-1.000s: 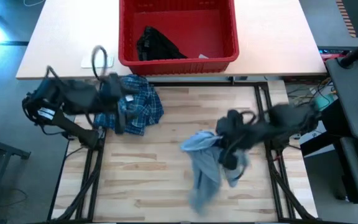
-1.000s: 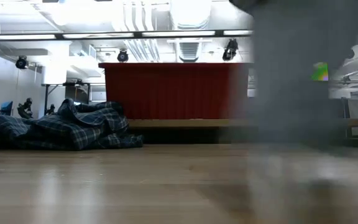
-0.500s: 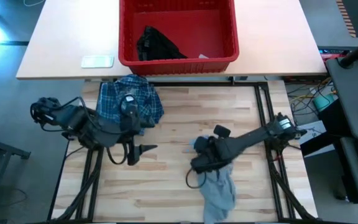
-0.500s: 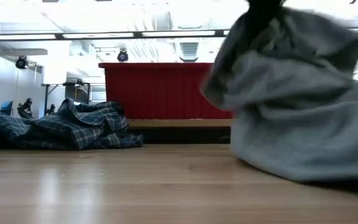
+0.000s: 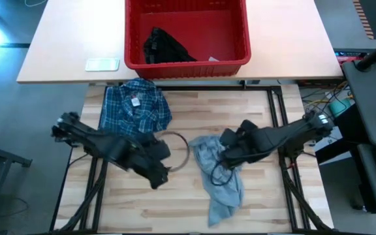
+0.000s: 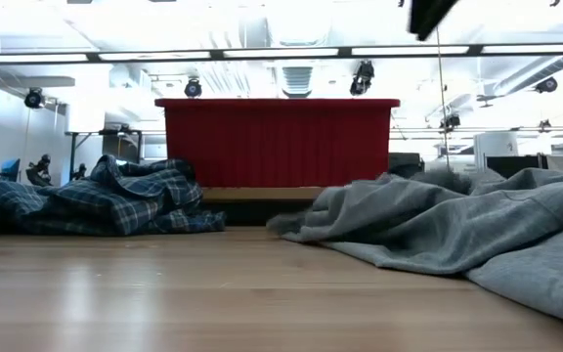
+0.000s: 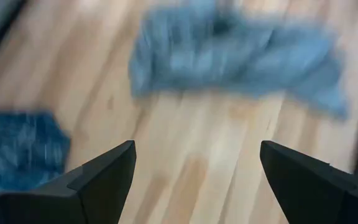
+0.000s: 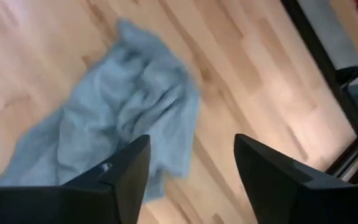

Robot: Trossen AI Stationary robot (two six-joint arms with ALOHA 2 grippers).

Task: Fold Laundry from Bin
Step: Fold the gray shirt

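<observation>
The light grey T-shirt (image 5: 217,176) lies crumpled on the wooden table, right of centre, and stretches toward the near edge; the low view shows the T-shirt (image 6: 457,230) flat on the boards. My right gripper (image 5: 226,155) hovers open over its far end, and the wrist view shows the right gripper (image 8: 191,180) with nothing between its fingers. My left gripper (image 5: 160,175) is open above bare wood just left of the T-shirt (image 7: 229,56). The plaid shirt (image 5: 136,108) rests in a heap at the far left. In the red bin (image 5: 187,62) behind the table lies a black garment (image 5: 165,47).
A small white flat object (image 5: 102,64) lies on the tan surface left of the bin. Black frame rails (image 5: 276,104) run along the wooden table's sides. There is bare wood between the two shirts and along the near left.
My right gripper has come down with the grey T-shirt and let it go. The shirt hung bunched from the fingers and now lies slack on the table. My left gripper has swung from over the plaid shirt down toward the table's middle and near edge.
</observation>
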